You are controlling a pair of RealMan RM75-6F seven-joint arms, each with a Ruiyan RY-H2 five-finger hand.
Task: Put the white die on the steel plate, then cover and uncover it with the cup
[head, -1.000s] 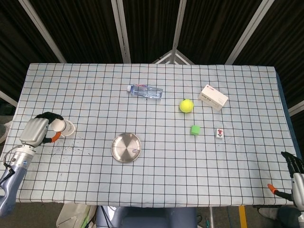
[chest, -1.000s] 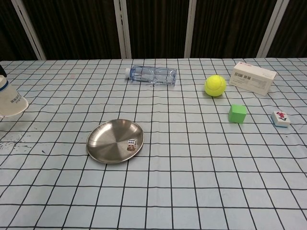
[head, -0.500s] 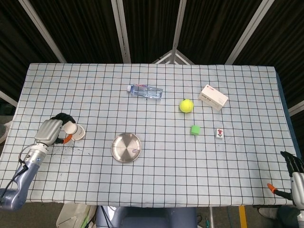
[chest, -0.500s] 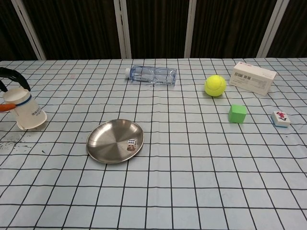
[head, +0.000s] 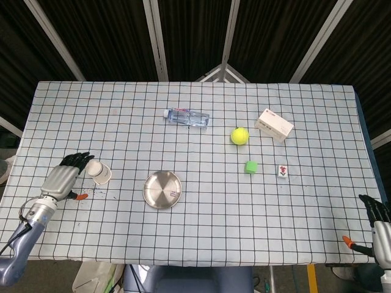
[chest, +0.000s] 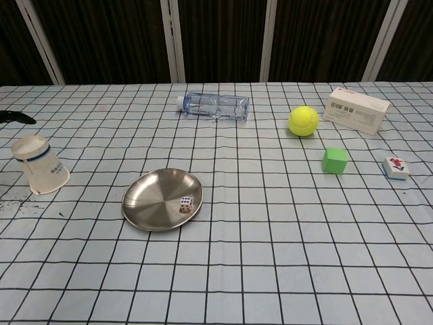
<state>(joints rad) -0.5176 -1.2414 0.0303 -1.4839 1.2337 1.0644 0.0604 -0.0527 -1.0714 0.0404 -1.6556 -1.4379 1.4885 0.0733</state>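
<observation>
- where the steel plate [chest: 157, 196] sits at lower centre-left of the chest view, the white die [chest: 185, 204] lies inside it near its right rim, a small pale cube with dark pips and one reddish mark.
- the cup [chest: 40, 164] stands upside down at the left edge of the chest view, white paper with a bluish band near its top and small print on its side, tilted a little, well left of the plate.
- in the head view the left hand [head: 63, 179] lies at lower left just beside the cup [head: 98, 171], dark fingers [head: 77, 158] spread and reaching toward it; whether they touch it i cannot tell, and it grips nothing.
- the right hand [head: 379, 229] is at the lower right corner of the head view, over the table's right front corner, dark fingertips up and slightly apart, nothing in it.
- a water bottle [chest: 213, 105], tennis ball [chest: 303, 120], white box [chest: 358, 110], green cube [chest: 334, 160] and small tile [chest: 396, 166] lie across the upper right of the chest view.
</observation>
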